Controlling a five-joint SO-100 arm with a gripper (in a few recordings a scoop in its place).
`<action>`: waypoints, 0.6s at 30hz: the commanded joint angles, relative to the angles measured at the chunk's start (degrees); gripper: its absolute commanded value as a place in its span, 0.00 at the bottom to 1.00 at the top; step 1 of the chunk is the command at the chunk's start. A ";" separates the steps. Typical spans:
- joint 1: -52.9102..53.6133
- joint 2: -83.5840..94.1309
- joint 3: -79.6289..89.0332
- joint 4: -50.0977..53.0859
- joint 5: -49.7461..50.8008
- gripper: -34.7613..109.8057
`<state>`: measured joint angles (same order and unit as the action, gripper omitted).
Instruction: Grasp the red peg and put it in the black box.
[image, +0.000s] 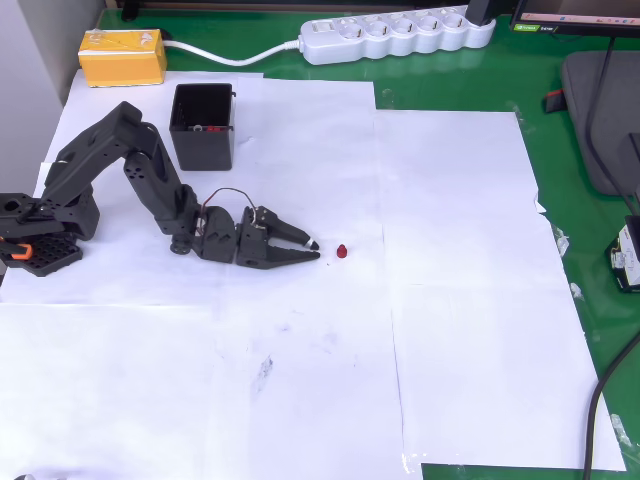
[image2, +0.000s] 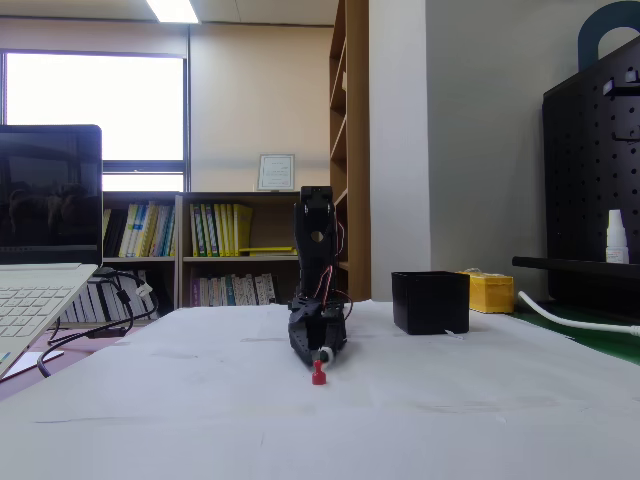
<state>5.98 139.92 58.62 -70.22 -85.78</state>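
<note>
The red peg (image: 342, 251) stands on the white paper, free of any grip; in the fixed view the red peg (image2: 319, 374) stands upright just in front of the arm. My gripper (image: 314, 250) lies low over the paper, its tips pointing right at the peg and a short gap short of it. The fingers are slightly spread with nothing between them. In the fixed view my gripper (image2: 324, 354) sits right behind the peg. The black box (image: 203, 126) stands at the upper left, behind the arm, with something small and red inside; the same black box (image2: 430, 302) shows on the right in the fixed view.
A yellow box (image: 122, 56) and a white power strip (image: 397, 34) lie along the far edge. White paper sheets (image: 450, 300) cover the green mat. A laptop (image2: 40, 250) stands at the left of the fixed view, a black pegboard (image2: 595, 180) at the right.
</note>
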 joint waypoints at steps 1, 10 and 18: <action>1.14 -1.58 -1.41 1.67 -1.32 0.48; 1.14 -6.42 -3.25 9.49 -3.69 0.54; 1.23 -6.33 0.62 13.97 -4.75 0.54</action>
<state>6.50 135.26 57.57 -59.41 -89.74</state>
